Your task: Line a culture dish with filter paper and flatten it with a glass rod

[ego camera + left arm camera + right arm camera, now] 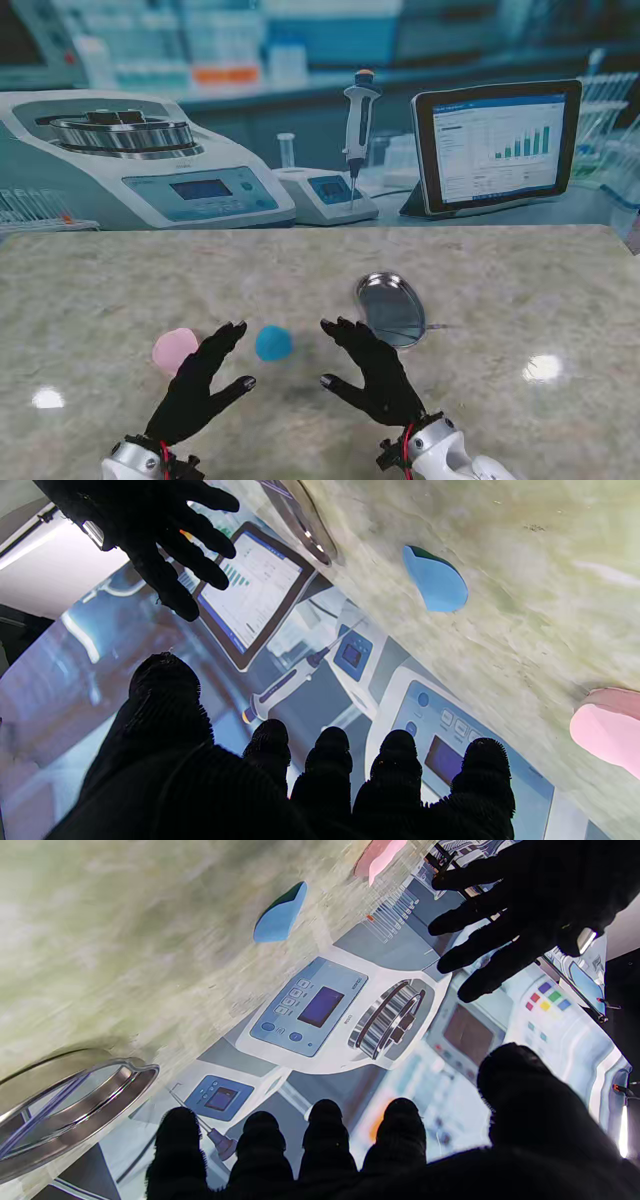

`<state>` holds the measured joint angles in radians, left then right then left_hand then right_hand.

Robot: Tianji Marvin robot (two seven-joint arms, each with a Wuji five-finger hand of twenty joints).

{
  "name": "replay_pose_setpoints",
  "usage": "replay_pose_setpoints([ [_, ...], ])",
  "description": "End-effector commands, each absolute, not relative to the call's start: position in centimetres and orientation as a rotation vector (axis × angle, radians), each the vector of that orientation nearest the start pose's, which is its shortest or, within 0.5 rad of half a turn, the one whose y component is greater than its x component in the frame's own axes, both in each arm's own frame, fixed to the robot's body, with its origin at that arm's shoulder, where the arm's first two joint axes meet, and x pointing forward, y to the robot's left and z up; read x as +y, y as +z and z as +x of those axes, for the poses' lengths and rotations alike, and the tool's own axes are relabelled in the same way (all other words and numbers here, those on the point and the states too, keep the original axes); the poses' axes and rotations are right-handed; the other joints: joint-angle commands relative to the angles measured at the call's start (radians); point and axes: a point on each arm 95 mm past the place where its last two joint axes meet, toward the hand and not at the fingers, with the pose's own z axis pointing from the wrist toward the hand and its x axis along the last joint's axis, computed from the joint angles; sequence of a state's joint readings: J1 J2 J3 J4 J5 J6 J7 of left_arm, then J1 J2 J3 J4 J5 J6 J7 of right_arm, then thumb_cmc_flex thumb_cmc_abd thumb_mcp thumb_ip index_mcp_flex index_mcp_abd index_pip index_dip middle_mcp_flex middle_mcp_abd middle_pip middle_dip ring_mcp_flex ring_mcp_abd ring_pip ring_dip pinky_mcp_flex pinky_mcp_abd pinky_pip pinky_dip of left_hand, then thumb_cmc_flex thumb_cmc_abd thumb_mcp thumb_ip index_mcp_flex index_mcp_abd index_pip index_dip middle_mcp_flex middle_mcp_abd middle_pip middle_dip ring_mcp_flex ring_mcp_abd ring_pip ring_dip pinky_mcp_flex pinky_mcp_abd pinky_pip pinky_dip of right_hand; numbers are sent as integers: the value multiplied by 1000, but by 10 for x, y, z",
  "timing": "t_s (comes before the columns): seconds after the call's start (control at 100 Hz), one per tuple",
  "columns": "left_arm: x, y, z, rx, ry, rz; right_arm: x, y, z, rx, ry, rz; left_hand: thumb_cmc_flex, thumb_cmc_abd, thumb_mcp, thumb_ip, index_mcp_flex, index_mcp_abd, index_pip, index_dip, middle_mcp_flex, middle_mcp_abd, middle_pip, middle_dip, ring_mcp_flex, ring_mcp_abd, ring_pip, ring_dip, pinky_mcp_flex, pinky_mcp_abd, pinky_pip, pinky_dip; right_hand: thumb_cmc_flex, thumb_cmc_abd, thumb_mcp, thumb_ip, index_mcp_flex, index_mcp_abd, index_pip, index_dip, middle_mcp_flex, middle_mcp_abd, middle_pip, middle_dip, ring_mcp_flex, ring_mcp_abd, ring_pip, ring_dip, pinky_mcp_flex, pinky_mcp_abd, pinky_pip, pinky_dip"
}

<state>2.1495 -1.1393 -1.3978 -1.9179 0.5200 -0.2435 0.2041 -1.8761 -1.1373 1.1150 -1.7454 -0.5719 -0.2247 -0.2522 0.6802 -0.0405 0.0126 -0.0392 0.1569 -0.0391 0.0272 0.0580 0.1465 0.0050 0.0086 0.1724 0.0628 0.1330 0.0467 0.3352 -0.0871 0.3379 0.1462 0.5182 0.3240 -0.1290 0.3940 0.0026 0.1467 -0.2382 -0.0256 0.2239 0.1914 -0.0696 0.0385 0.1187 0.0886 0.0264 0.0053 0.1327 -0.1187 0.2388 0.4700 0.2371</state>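
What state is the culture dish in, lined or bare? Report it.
Bare, as far as shown: the culture dish looks clear and reflective, with no paper visible inside; the blue filter paper lies apart on the table.

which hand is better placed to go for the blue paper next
Left, probably. The blue filter paper lies just ahead and slightly right of the left hand, whose fingers are open. The right hand, also open, sits closer to the culture dish, so it suits steadying that instead.

stand looking forward and down; wrists low, sharing blue piece (273, 343).
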Motion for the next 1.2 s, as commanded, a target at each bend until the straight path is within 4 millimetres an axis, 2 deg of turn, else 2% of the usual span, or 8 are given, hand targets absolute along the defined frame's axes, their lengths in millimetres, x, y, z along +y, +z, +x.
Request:
replay_pose_setpoints([
  [0.0,0,-342,240,1048,-1996,-1740,73,-363,277,-1392,-2393,-1875,-12,31,-24,24,-2,-33,-30,-15,-39,-35,-22,-24,-31,-44,-18,-15,-10,-36,-58,-7,-20,21,10,-23,14,-24,-15,-19,-33,-47,-21,13,-21,-27,-20,-1,-11,-7,-20,14],
  [0.37,1,-342,240,1041,-1995,-1742,71,-363,278,-1377,-2403,-1887,0,28,-21,27,4,-31,-12,-3,-36,-30,-16,-11,-31,-46,-15,-16,-9,-37,-61,-19,1,20,11,-22,14,-21,-2,-7,-25,-39,-1,31,-18,-25,-13,21,-10,-5,-6,41],
  [0.43,1,-341,242,1041,-1994,-1742,70,-362,277,-1369,-2406,-1892,3,27,-20,27,8,-31,-5,1,-36,-30,-15,-7,-30,-46,-14,-15,-9,-37,-61,-20,18,21,0,-22,9,-20,7,20,-29,-36,16,40,-17,-25,-9,38,-13,-5,4,58],
  [0.65,5,-335,249,1085,-1988,-1702,69,-360,276,-1362,-2429,-1891,26,31,-20,28,7,-26,66,39,-32,-25,-6,34,-31,-42,-8,-2,-9,-35,-56,-25,46,17,4,-16,9,-22,9,40,-23,-34,24,41,-10,-24,-3,44,-9,-4,12,68],
  [0.78,13,-330,254,1162,-1924,-1681,69,-360,276,-1362,-2428,-1893,30,28,-20,29,3,-14,193,106,-30,-11,27,149,-31,-31,23,95,-14,-27,-17,31,59,16,5,-13,8,-24,10,54,-23,-31,30,42,-9,-23,2,47,-8,-4,20,75],
  [0.87,17,-327,259,1188,-1901,-1662,68,-360,277,-1361,-2428,-1897,37,23,-20,28,2,-11,223,121,-31,-6,41,205,-18,-26,29,128,-7,-24,-9,51,68,15,5,-11,7,-24,11,65,-23,-29,34,43,-7,-22,7,49,-7,-4,28,80],
  [1.19,43,-316,293,1287,-1707,-1495,66,-359,278,-1342,-2433,-1911,35,17,-19,27,-1,-10,213,115,-29,-8,33,216,-14,-23,26,140,1,-20,-7,60,80,16,1,-7,4,-25,12,101,-23,-25,45,46,-5,-21,18,53,-6,-4,51,92],
])
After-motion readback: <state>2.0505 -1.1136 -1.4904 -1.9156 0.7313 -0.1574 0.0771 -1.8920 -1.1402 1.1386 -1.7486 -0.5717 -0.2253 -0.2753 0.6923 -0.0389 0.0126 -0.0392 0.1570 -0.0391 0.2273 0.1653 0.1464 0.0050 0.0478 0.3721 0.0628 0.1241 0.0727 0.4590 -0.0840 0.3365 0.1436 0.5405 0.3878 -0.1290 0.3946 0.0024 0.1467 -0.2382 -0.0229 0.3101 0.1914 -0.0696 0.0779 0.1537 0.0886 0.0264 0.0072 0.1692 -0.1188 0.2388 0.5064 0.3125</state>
